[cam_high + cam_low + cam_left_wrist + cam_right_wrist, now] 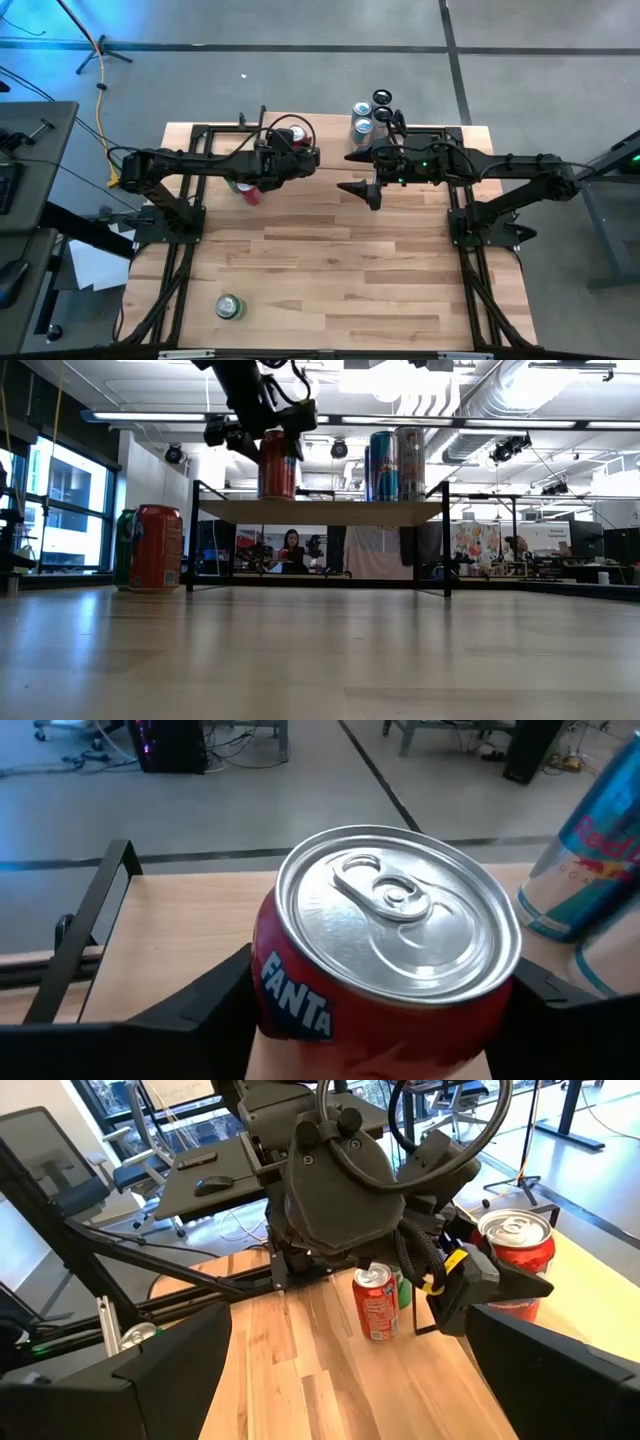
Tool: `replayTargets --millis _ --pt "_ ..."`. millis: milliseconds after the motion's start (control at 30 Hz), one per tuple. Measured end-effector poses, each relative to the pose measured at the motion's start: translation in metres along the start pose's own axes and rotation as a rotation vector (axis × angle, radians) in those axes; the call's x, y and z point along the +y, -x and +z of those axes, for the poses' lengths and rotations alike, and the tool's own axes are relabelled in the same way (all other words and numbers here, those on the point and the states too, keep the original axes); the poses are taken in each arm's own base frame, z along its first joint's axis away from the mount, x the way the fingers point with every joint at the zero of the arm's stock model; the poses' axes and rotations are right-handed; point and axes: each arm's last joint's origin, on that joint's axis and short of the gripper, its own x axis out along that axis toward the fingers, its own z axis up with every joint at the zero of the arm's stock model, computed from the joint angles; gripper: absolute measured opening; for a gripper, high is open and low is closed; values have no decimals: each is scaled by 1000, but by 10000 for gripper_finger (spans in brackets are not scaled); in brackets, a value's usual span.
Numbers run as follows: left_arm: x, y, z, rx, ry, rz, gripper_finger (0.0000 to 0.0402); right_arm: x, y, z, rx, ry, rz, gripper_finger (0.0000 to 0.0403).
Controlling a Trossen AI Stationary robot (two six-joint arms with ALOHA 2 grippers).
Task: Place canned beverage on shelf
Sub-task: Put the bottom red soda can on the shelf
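My left gripper is shut on a red Fanta can at the left end of the shelf, a light-wood board on black legs at the table's far edge. In the low view the can is upright with its base at the board's top. I cannot tell whether it rests there. A blue can and a silver can stand on the shelf's right part. My right gripper is open and empty, in front of the shelf and to the right of the red can. My left gripper pinches the red can's side wall just below the top rim, one finger on each side. The fingers come level from the table's left. The can stays upright, its lid up, with its base at the shelf board.
A red can and a green can stand on the table under my left arm, left of the shelf. Another green can stands near the table's near left corner. Several cans crowd the shelf's right end.
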Motion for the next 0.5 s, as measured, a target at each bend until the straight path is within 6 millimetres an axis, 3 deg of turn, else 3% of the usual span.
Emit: replayTargets --millis 300,500 --pt "8 11 14 50 -227 -87 242 2 0 0 1 -5 12 387" --pt "12 11 31 74 -282 -205 242 4 0 -1 2 -38 17 387"
